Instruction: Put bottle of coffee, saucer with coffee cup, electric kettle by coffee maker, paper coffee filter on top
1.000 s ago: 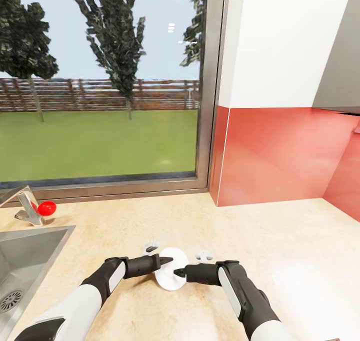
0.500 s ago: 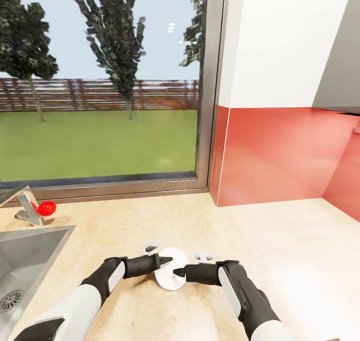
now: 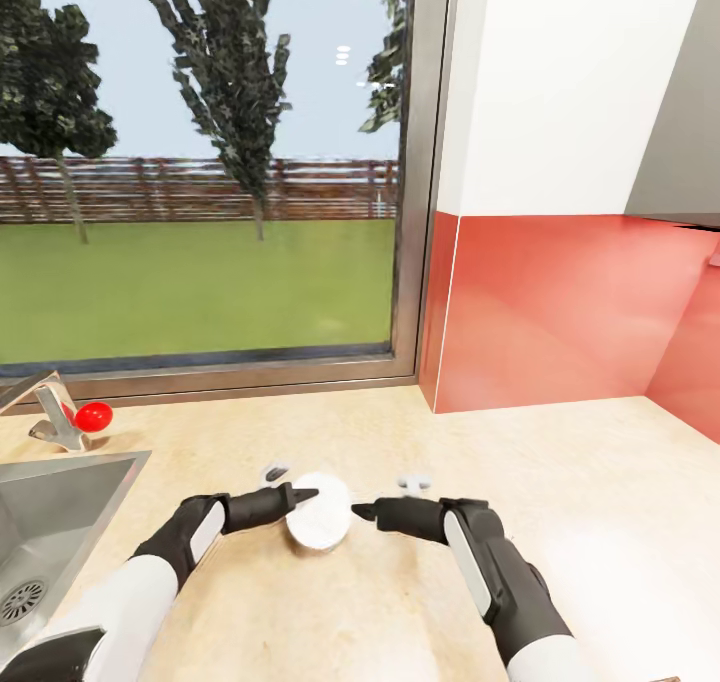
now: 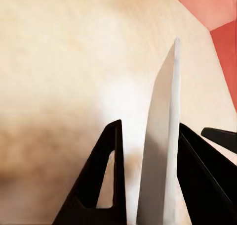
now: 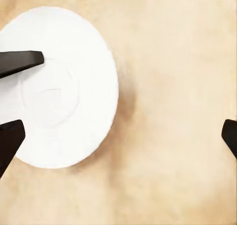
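Note:
A white saucer (image 3: 318, 514) is held tilted on edge just above the beige countertop (image 3: 580, 502), in front of me. My left gripper (image 3: 295, 489) is shut on its rim; in the left wrist view the saucer (image 4: 160, 151) stands edge-on between the two black fingers. My right gripper (image 3: 378, 503) is open just to the right of the saucer, apart from it. In the right wrist view the saucer (image 5: 64, 91) faces the camera, and the right gripper (image 5: 121, 136) has its fingers spread wide.
A steel sink (image 3: 95, 467) is set into the counter at the left, with a tap (image 3: 45, 412) and a red knob (image 3: 93, 417) behind it. A large window (image 3: 200, 162) runs along the back. A red backsplash (image 3: 560, 302) closes the right corner.
The right gripper has let go of the saucer. The left gripper has carried it a little to the left and away from me.

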Motion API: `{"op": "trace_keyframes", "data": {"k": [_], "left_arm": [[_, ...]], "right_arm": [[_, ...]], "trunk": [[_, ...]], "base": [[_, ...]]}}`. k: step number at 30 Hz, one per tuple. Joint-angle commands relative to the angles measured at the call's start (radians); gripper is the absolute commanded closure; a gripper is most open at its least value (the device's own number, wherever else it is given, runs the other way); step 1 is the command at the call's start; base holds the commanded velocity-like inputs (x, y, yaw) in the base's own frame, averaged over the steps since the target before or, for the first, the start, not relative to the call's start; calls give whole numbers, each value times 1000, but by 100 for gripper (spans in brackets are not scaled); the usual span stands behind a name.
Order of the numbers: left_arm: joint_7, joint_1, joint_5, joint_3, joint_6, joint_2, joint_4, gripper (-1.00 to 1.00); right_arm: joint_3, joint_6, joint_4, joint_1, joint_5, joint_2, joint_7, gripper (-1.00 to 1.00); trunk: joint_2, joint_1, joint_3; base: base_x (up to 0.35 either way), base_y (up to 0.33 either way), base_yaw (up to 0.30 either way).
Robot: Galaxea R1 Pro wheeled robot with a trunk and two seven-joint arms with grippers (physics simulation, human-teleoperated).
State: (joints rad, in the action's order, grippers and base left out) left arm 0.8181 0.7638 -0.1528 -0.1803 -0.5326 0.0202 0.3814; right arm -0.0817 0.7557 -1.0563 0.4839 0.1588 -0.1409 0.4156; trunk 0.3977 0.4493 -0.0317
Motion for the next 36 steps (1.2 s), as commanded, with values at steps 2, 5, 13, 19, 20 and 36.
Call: {"op": "trace_keyframes", "data": {"k": [2, 5, 13, 19, 20, 36], "left_arm": [[3, 1, -19, -2, -44, 22, 63, 100], [3, 2, -42, -2, -94, 52, 127, 100], [3, 1, -169, -2, -206, 169, 313, 100], [2, -8, -295, 0, -258, 230, 367, 100], [3, -12, -309, 2, -269, 237, 383, 100], [79, -17, -315, 5, -280, 241, 436, 100]], "right_arm": [[2, 7, -35, 1, 6, 1, -3, -100], [3, 7, -64, 1, 5, 3, -4, -100], [7, 5, -179, 2, 5, 16, -4, -100], [8, 3, -345, 1, 6, 21, -3, -100], [7, 3, -390, 1, 8, 20, -2, -100], [4, -1, -431, 2, 11, 17, 2, -100]], "trunk": [[2, 1, -3], [2, 1, -3], [2, 1, -3], [2, 1, -3], [2, 1, -3], [2, 1, -3]], "base": [[0, 0, 0], [0, 0, 0], [0, 0, 0], [0, 0, 0], [0, 0, 0], [-151, 0, 0]]}}
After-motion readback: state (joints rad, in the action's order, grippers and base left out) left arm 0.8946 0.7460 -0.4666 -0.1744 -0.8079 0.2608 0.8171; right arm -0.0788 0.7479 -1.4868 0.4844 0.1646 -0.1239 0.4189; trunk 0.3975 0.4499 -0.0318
